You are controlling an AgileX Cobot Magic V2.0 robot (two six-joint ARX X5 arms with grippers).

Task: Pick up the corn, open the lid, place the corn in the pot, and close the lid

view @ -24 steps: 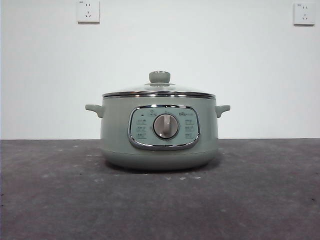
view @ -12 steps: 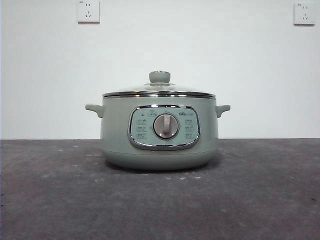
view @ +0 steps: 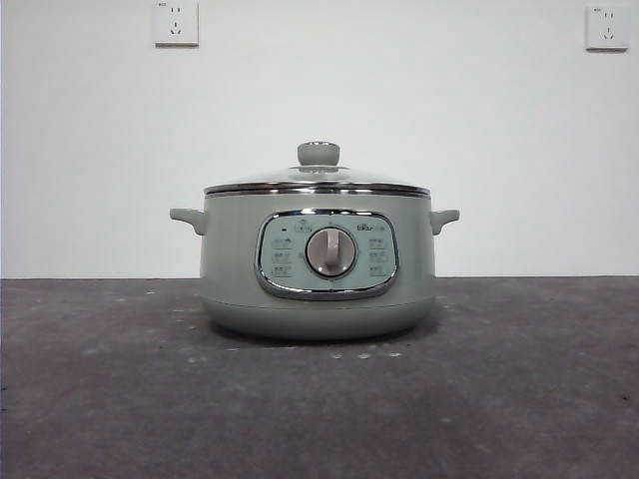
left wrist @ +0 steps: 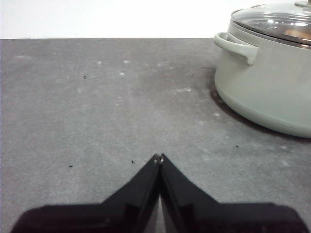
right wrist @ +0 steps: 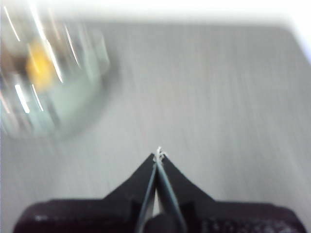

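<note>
- Nearest, left gripper (left wrist: 159, 158): two black fingers pressed together at the tips, holding nothing, poised over bare bench beside the pot.
- Right gripper (right wrist: 158, 154): black fingers likewise together and empty; its view is heavily blurred.
- Dark grey speckled bench (view: 120, 399): carries the pot at its middle.
- Wide sage-green electric cooking pot (view: 228, 269): upright, two small side handles, chrome-framed control panel with grey dial (view: 330, 251) facing front.
- Round glass lid with metal rim and sage-green knob (view: 319, 154): seated on the pot.
- Yellow-orange corn (right wrist: 39, 68): a blurred patch seen through the lid, inside the pot.
- Farthest, white wall with two sockets (view: 176, 22).
</note>
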